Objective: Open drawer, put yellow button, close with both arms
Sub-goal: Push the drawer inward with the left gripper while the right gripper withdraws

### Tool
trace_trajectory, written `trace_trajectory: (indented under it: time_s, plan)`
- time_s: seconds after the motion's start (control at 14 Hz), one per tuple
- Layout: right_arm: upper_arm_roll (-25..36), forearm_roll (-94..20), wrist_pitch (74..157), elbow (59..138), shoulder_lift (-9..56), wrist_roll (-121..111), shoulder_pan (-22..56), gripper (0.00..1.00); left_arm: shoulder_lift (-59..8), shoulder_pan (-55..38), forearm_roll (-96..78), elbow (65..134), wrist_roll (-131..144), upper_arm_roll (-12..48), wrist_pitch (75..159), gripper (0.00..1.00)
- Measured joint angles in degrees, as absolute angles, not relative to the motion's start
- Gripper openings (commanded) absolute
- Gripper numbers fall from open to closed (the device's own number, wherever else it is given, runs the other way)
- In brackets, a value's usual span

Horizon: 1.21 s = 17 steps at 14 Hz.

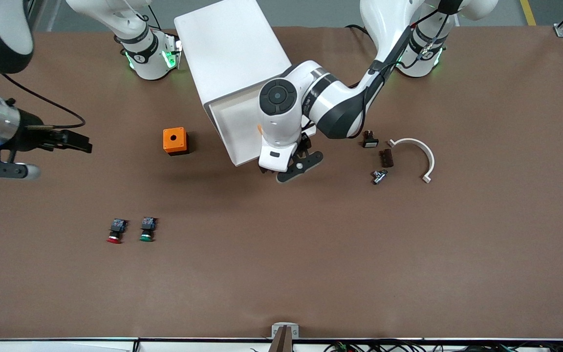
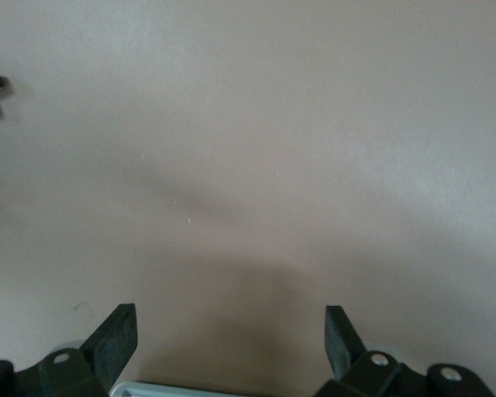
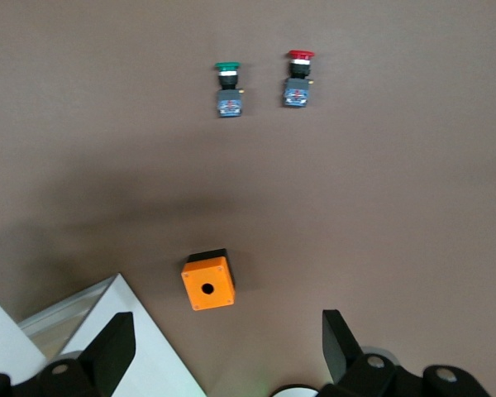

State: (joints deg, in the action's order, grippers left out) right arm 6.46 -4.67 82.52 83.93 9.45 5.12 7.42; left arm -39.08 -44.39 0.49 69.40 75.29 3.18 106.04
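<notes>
The left tool [image 1: 295, 166] hangs low over the table [image 1: 311, 254] just in front of the white cabinet [image 1: 235, 58], its fingers [image 2: 116, 341] spread wide and holding nothing. The right tool [image 3: 227, 351] is up high, to the side of the cabinet and the orange cube [image 3: 207, 281], also wide open and empty. The drawer [image 1: 235, 124] stands pulled out. The yellow button cannot be made out; red [image 1: 115, 231] and green [image 1: 147, 230] buttons lie nearer the camera.
</notes>
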Motion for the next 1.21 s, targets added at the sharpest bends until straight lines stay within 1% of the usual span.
trace_trajectory:
  time_s: [0.21, 0.43, 0.78, 1.21]
  plan:
    - [6.4, -1.8, 80.1, 83.4, 9.5, 2.5, 6.5, 1.00, -39.3, -44.5, 0.5, 69.4, 75.3, 5.0, 106.0, 1.00]
    - [6.2, 0.8, 79.7, 82.9, 9.5, -2.0, 6.2, 1.00, -39.3, -45.2, 0.1, 69.4, 75.3, 5.8, 106.0, 1.00]
    - [6.3, 1.0, 79.8, 82.8, 9.9, -7.2, 2.4, 1.00, -39.4, -47.7, -4.0, 69.4, 75.3, 6.0, 106.0, 1.00]
    - [6.0, 1.0, 79.8, 80.1, 10.8, -7.2, 2.4, 1.00, -39.4, -49.5, -6.0, 69.7, 75.3, 6.0, 106.0, 1.00]
